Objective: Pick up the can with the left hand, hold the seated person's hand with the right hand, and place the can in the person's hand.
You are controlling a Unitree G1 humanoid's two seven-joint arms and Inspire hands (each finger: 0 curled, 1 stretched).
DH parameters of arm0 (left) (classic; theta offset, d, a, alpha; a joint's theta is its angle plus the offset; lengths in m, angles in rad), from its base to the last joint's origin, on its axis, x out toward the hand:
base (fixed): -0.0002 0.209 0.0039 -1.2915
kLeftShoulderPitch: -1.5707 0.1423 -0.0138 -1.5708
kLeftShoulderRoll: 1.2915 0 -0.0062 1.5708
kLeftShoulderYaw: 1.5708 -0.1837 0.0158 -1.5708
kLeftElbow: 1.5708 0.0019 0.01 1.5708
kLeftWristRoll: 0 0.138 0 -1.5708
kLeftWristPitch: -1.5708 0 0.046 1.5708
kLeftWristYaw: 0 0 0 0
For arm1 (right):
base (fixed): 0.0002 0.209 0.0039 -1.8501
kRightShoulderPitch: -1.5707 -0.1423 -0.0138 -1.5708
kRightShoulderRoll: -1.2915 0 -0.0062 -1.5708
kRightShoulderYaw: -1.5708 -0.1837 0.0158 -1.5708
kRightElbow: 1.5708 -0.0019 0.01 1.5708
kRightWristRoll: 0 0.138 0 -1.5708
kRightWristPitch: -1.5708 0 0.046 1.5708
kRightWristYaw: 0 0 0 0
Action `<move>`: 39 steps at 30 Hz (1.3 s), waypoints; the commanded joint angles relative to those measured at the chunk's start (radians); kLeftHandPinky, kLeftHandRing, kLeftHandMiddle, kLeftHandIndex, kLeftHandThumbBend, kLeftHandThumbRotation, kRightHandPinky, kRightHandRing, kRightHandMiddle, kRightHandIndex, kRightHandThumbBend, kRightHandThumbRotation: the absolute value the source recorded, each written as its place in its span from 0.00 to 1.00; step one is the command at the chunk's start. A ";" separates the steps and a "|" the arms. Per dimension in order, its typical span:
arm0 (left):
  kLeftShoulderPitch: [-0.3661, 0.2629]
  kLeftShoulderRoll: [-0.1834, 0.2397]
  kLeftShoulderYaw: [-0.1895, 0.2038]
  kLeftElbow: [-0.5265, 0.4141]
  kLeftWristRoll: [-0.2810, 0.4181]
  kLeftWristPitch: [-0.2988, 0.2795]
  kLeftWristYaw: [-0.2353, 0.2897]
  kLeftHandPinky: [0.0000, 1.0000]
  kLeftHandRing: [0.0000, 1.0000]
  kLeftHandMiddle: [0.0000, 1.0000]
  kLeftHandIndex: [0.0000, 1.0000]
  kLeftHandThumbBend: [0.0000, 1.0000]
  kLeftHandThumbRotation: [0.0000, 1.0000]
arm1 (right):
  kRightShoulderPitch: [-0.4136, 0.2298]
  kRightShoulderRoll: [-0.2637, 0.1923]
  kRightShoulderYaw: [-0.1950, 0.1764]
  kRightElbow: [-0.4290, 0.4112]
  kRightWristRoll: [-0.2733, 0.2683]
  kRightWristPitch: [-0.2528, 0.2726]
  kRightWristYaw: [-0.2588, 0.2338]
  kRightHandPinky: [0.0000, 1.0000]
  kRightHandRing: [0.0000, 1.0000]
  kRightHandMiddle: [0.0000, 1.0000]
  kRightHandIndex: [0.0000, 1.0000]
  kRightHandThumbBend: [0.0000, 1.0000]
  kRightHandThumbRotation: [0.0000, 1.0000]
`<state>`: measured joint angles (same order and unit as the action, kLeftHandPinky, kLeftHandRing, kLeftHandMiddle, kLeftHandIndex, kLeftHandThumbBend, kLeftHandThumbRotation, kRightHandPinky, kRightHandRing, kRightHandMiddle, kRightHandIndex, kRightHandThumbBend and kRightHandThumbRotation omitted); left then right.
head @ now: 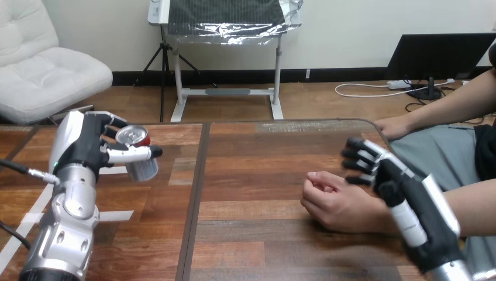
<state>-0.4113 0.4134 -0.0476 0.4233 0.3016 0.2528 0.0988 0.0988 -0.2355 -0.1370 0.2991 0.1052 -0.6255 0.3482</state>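
Wooden table, left hand clamped round raised can, right hand fingers straight beside the person's hand

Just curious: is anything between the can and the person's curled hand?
No, the head view shows bare table between the can and the person's curled hand.

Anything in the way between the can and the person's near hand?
Nothing visible: bare table lies between the can in the left robot hand and the person's near hand, whose fingers are curled in.
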 commanded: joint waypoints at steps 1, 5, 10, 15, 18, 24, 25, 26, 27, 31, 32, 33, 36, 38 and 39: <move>-0.032 0.005 0.035 -0.157 -0.004 0.019 -0.005 0.34 0.40 0.45 0.50 0.66 0.00 | -0.132 -0.052 -0.044 0.023 -0.034 -0.060 -0.046 0.77 0.83 0.85 0.87 0.97 0.93; -0.026 0.004 0.035 -0.197 0.002 0.038 -0.014 0.35 0.41 0.46 0.50 0.66 0.00 | -0.166 -0.082 -0.050 0.056 -0.054 -0.070 -0.059 0.78 0.84 0.86 0.88 0.95 0.91; -0.016 0.003 0.037 -0.236 0.001 0.041 -0.024 0.35 0.42 0.47 0.51 0.65 0.00 | -0.204 -0.114 -0.055 0.105 -0.072 -0.089 -0.065 0.81 0.86 0.87 0.89 0.97 0.91; -0.005 0.001 0.040 -0.283 0.003 0.042 -0.032 0.35 0.42 0.47 0.51 0.65 0.00 | -0.253 -0.167 -0.059 0.179 -0.149 -0.132 -0.112 0.83 0.87 0.88 0.90 0.97 0.91; 0.000 0.000 0.042 -0.304 0.003 0.046 -0.037 0.35 0.42 0.46 0.50 0.65 0.00 | -0.275 -0.187 -0.057 0.210 -0.176 -0.149 -0.133 0.85 0.89 0.89 0.92 0.96 0.92; 0.006 -0.002 0.047 -0.357 -0.002 0.071 -0.060 0.33 0.41 0.46 0.50 0.64 0.00 | -0.331 -0.237 -0.048 0.287 -0.213 -0.169 -0.150 0.88 0.91 0.91 0.93 0.95 0.91; 0.007 -0.003 0.048 -0.362 -0.003 0.075 -0.063 0.33 0.40 0.46 0.50 0.64 0.00 | -0.337 -0.242 -0.046 0.295 -0.216 -0.172 -0.152 0.88 0.91 0.92 0.94 0.95 0.90; 0.007 -0.004 0.048 -0.374 -0.003 0.085 -0.068 0.33 0.40 0.46 0.50 0.64 0.00 | -0.347 -0.252 -0.043 0.307 -0.227 -0.173 -0.154 0.88 0.91 0.92 0.94 0.95 0.90; 0.007 -0.005 0.049 -0.382 -0.003 0.092 -0.072 0.33 0.40 0.46 0.50 0.64 0.00 | -0.354 -0.259 -0.040 0.316 -0.234 -0.176 -0.157 0.88 0.91 0.92 0.94 0.95 0.90; 0.009 -0.006 0.051 -0.415 -0.004 0.115 -0.085 0.33 0.40 0.46 0.50 0.64 0.00 | -0.389 -0.300 -0.022 0.364 -0.292 -0.186 -0.177 0.86 0.91 0.94 0.96 0.96 0.89; 0.010 -0.007 0.052 -0.421 -0.004 0.118 -0.087 0.33 0.40 0.46 0.50 0.64 0.00 | -0.396 -0.308 -0.017 0.374 -0.305 -0.188 -0.183 0.86 0.92 0.94 0.96 0.96 0.89; 0.011 -0.007 0.052 -0.425 -0.003 0.121 -0.089 0.33 0.40 0.47 0.50 0.64 0.00 | -0.401 -0.313 -0.014 0.383 -0.314 -0.190 -0.187 0.86 0.92 0.95 0.96 0.96 0.89; 0.013 -0.008 0.053 -0.438 -0.003 0.128 -0.093 0.33 0.40 0.46 0.50 0.64 0.00 | -0.417 -0.331 -0.002 0.405 -0.341 -0.188 -0.198 0.85 0.92 0.96 0.97 0.96 0.89; 0.015 -0.009 0.053 -0.451 -0.002 0.134 -0.096 0.32 0.40 0.46 0.50 0.64 0.00 | -0.429 -0.352 0.013 0.410 -0.364 -0.155 -0.186 0.86 0.94 0.97 0.97 0.98 0.87; 0.015 -0.009 0.053 -0.455 -0.001 0.136 -0.097 0.32 0.40 0.46 0.50 0.64 0.00 | -0.432 -0.358 0.017 0.413 -0.370 -0.147 -0.183 0.86 0.94 0.98 0.98 0.98 0.86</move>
<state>-0.3620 0.4091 -0.0179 0.0454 0.3011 0.3856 0.0025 -0.2467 -0.5451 -0.1527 0.6878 -0.2331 -0.7849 0.1717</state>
